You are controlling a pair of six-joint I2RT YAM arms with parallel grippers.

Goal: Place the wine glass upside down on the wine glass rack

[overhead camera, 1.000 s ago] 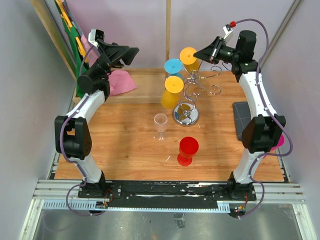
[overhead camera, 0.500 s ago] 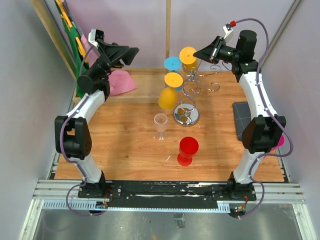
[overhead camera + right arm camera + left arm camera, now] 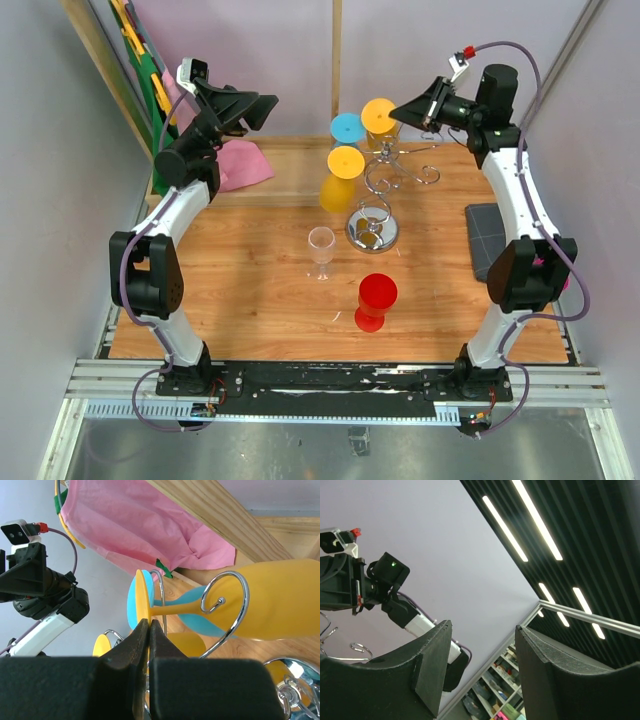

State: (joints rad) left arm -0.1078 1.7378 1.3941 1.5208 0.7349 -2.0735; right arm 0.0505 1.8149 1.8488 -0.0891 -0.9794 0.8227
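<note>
My right gripper [image 3: 398,110] is shut on the thin edge of the round foot of a yellow wine glass [image 3: 378,113]. It holds this glass upside down at the top of the chrome wine glass rack [image 3: 388,178]. In the right wrist view the glass stem [image 3: 175,609] runs past a curled rack arm [image 3: 226,600] to the yellow bowl [image 3: 275,600], with my closed fingers [image 3: 148,625] pinching the foot. My left gripper [image 3: 266,108] stands open and empty, raised high at the far left and pointing up [image 3: 482,630].
A second yellow glass [image 3: 345,163] and a blue glass [image 3: 347,127] hang on the rack's left side. A clear glass [image 3: 321,248] and a red glass [image 3: 377,298] stand upright on the wooden table [image 3: 230,280]. A pink cloth [image 3: 240,165] lies far left, a dark pad [image 3: 482,235] at the right.
My right arm has shifted slightly rightward with the yellow glass still in its grip. The hanging yellow and blue glasses have swung a little away from me. The left arm has not moved.
</note>
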